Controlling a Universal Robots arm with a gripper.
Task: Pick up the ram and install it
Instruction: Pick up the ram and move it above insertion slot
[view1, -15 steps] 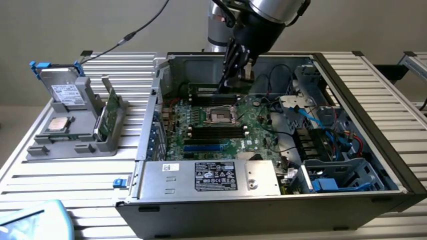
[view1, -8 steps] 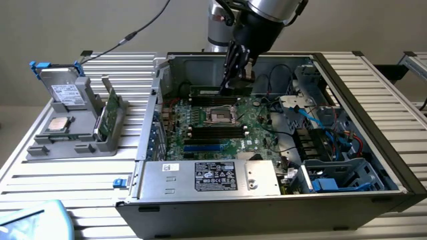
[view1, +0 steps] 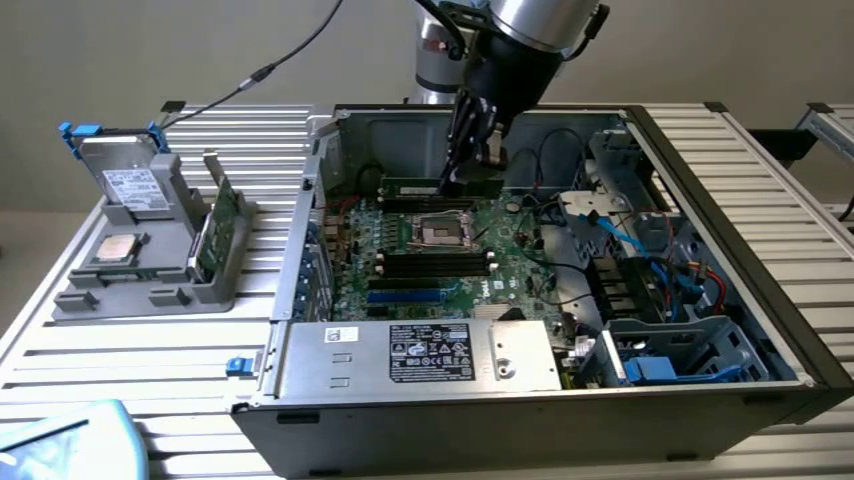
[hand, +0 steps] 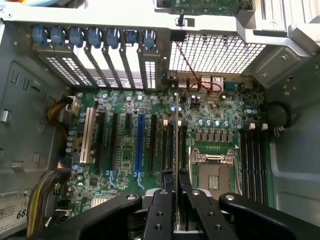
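My gripper (view1: 461, 180) reaches down into the open computer case (view1: 300, 250) and is shut on the ram (view1: 416, 187), a slim dark green stick held level above the motherboard (view1: 521, 270). In the wrist view the ram (hand: 176, 135) appears edge-on as a thin line between my two black fingers (hand: 167, 186), gripper (hand: 176, 184). It hangs over the black memory slots (hand: 169, 147) beside the CPU socket (hand: 212, 175). I cannot tell whether it touches a slot. In the exterior view those slots (view1: 430, 206) lie just below the stick, behind the CPU socket (view1: 438, 232).
A second bank of black memory slots (view1: 434, 263) lies in front of the socket. A grey tray (view1: 147, 275) at the exterior view's left holds a drive, a chip and an upright green card (view1: 224, 225). The power supply (view1: 420, 352) and cables (view1: 654, 250) crowd the case.
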